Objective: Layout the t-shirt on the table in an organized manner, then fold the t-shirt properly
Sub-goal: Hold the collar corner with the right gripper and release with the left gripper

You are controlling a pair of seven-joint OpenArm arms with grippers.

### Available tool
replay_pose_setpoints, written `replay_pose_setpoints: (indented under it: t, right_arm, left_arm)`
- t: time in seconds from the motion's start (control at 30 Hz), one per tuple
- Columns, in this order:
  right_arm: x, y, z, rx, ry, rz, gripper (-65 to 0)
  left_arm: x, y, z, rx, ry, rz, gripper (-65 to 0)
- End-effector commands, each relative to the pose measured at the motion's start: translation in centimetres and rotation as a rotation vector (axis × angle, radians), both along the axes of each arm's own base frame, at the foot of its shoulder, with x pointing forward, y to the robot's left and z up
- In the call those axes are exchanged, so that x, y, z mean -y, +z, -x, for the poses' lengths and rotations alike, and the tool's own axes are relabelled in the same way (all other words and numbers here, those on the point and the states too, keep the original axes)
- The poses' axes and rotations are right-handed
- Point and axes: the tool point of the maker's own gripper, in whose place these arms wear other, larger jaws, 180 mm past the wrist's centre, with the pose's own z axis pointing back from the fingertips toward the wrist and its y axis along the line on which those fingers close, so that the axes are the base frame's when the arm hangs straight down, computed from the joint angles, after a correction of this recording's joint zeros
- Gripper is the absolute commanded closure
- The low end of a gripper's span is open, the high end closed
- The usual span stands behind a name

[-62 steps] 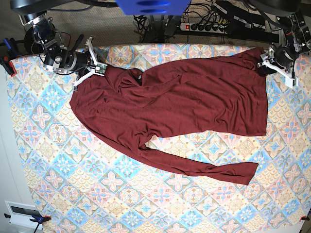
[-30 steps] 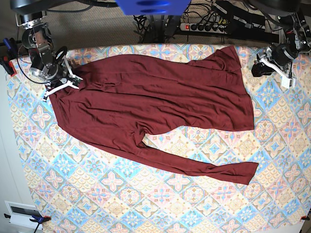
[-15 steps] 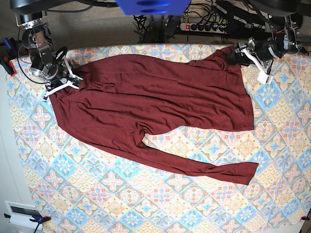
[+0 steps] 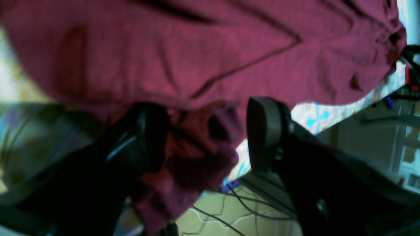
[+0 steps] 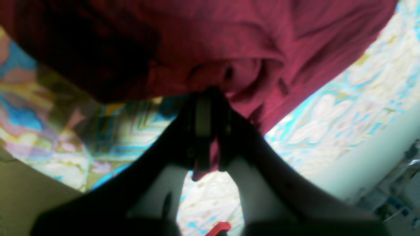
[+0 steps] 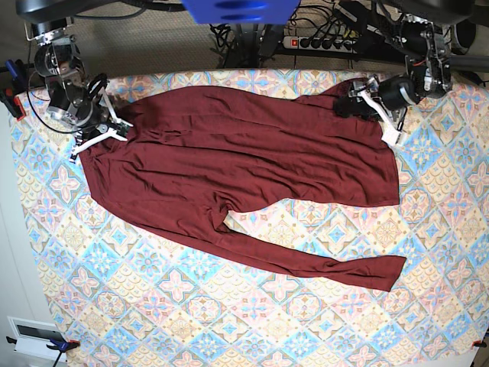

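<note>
Here the shirt (image 6: 244, 160) lies spread across the tabletop (image 6: 191, 321), one sleeve trailing along the near side. Farther back, the right fingers (image 5: 208, 108) pinch its corner taut, while the left fingers (image 4: 262, 131) gape around bunched hem, likely regrasping.

Left claw (image 4: 203, 137) agape, right claw (image 5: 210, 131) clamped
</note>
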Motion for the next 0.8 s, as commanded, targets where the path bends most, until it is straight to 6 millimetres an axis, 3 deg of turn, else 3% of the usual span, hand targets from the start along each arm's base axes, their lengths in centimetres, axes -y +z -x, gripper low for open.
replay_pose_setpoints:
  t: [0.0, 0.07, 0.17, 0.47, 0.77]
  right_arm:
    - [0.5, 1.1, -0.9, 0.035, 0.006, 0.016, -0.4]
    - [0.5, 1.1, -0.8, 0.033, 0.006, 0.016, -0.4]
    - [0.5, 1.0, -0.8, 0.032, 0.006, 0.016, -0.4]
    - [0.1, 1.4, -0.9, 0.042, 0.016, 0.012, -0.4]
    - [-1.5, 1.0, 2.0, 0.005, 0.06, -0.005, -0.4]
  left_arm:
    - [0.1, -1.5, 1.7, -0.083, -0.034, -0.053, -32.6]
    - [0.2, -1.9, 1.8, -0.089, -0.035, -0.067, -23.0]
    - [-0.3, -1.8, 1.3, -0.077, -0.027, -0.088, -0.3]
    - [-8.3, -0.3, 1.3, -0.061, 0.08, -0.227, 0.0]
    - [-11.3, 0.9, 0.8, -0.054, 0.045, -0.316, 0.0]
